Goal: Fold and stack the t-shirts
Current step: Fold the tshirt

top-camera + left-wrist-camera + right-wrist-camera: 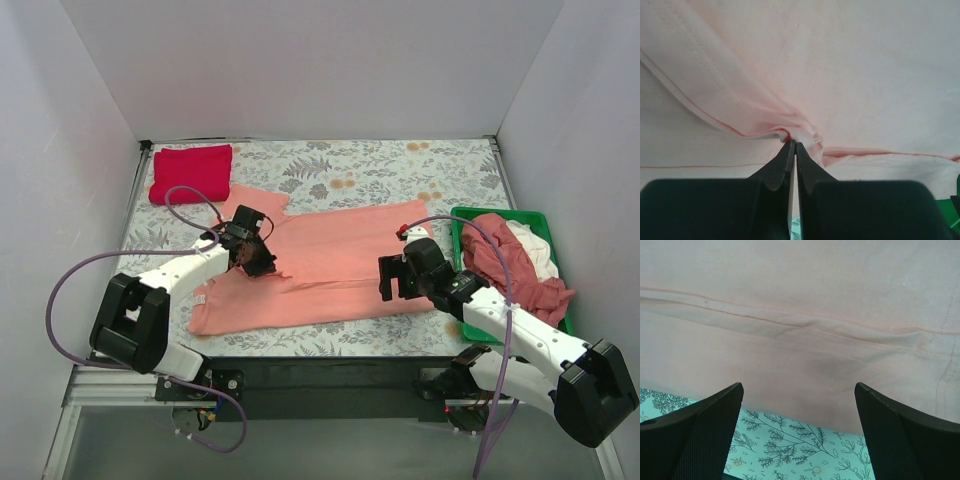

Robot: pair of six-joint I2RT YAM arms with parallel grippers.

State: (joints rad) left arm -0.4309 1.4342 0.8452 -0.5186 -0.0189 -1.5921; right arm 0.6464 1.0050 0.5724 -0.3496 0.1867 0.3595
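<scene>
The salmon-pink t-shirt (340,262) is lying spread out in the middle of the table (400,160). Its long side is running from left to right, with the right end sitting a little farther back than the left end.

The left claw (266,264) is sitting on the left part of the shirt. Its two fingers are squeezing together on a small bunch of the pink cloth, and the cloth is wrinkling up around the pinch.

The right claw (799,388) is hanging over the near edge of the shirt, close to the right end. Its fingers are standing wide apart and are holding nothing. From its own camera, the edge of the shirt is lying just in front of the fingers, with the flowery table showing under them. So the right arm is probably the one to grab that end, since it is the nearer one.

The shirt is looking soft and mostly flat, with a long crease running along it and a sleeve poking toward the back.

A red t-shirt (191,172) is lying folded in the far left corner. More shirts, one dusty rose (505,268) and one white (535,245), are lying heaped in the green tray (458,216) on the right.
</scene>
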